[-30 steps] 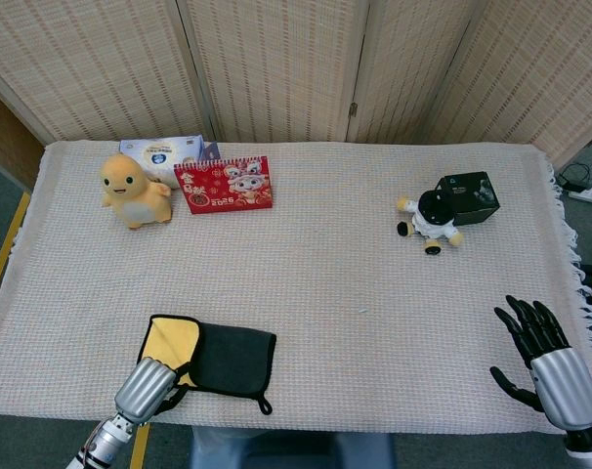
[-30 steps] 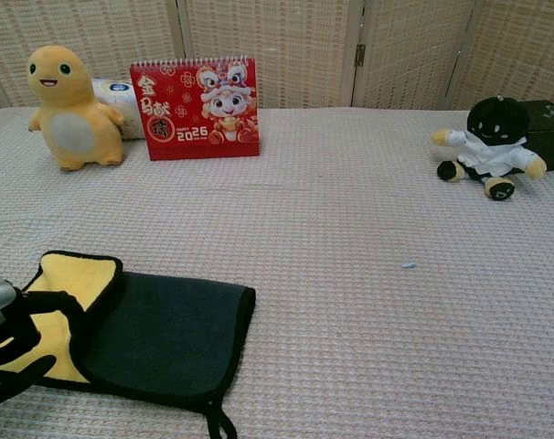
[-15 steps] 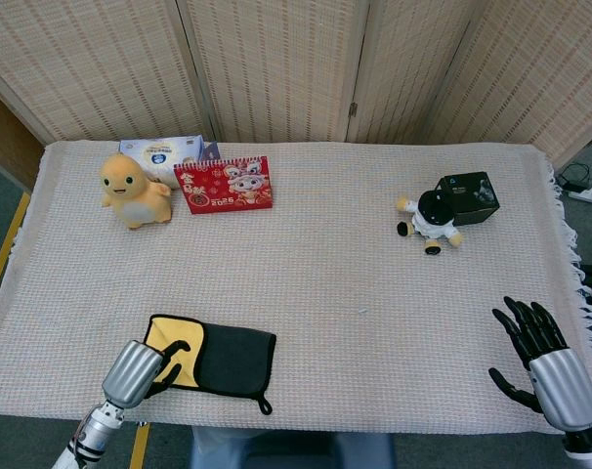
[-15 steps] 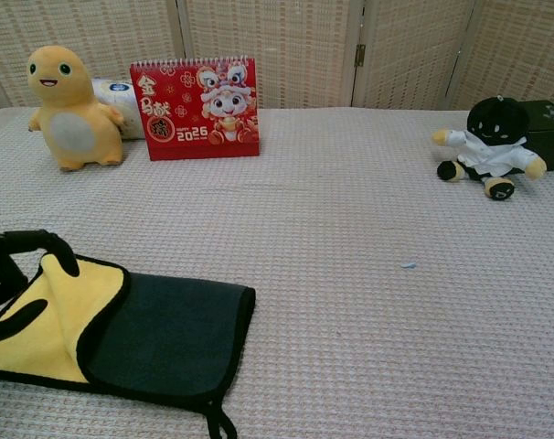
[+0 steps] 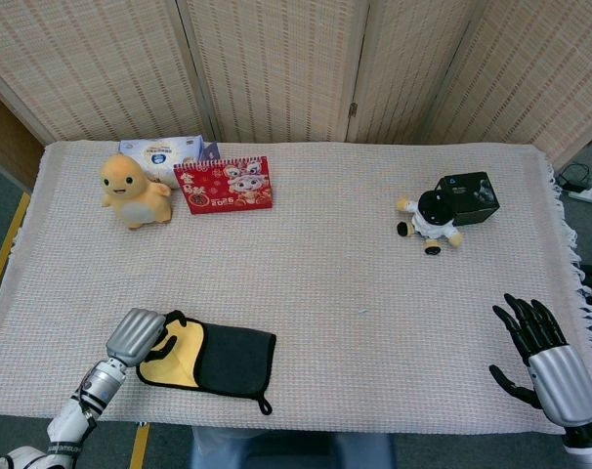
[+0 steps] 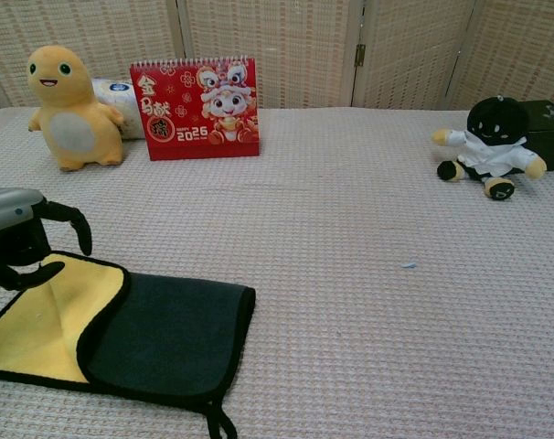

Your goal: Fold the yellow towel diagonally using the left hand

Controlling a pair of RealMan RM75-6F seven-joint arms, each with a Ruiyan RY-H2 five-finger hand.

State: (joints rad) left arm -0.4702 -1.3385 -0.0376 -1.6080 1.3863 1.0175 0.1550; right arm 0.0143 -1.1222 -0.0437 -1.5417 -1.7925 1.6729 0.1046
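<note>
Two things on the table carry writing that can be read: the red desk calendar (image 6: 200,108) shows "2026" below gold Chinese characters and a cartoon lion face, and the white box (image 5: 165,153) behind the yellow plush toy (image 6: 69,109) has a blue round label, but its text is too small to read. The yellow towel (image 6: 39,320) lies near the front edge of the table, on the left side; its dark grey side is turned up over the right part, the yellow side shows on the left part, and a small loop hangs at its front right corner close to the table edge. The left hand (image 5: 145,337) is at the far left corner of the towel; its dark fingers (image 6: 65,218) are curled above this corner with a small gap between them, and I cannot tell whether they pinch the black border or only hover over it. The right hand (image 5: 538,347) is at the front right of the table, well apart from everything, with fingers spread and holding nothing. The black plush doll (image 6: 490,145) sits just beside a black box (image 5: 469,196) at the far right. The woven tablecloth (image 5: 335,274) is bare through the whole middle, between the towel and the toys, and its fringe hangs over the right edge.
</note>
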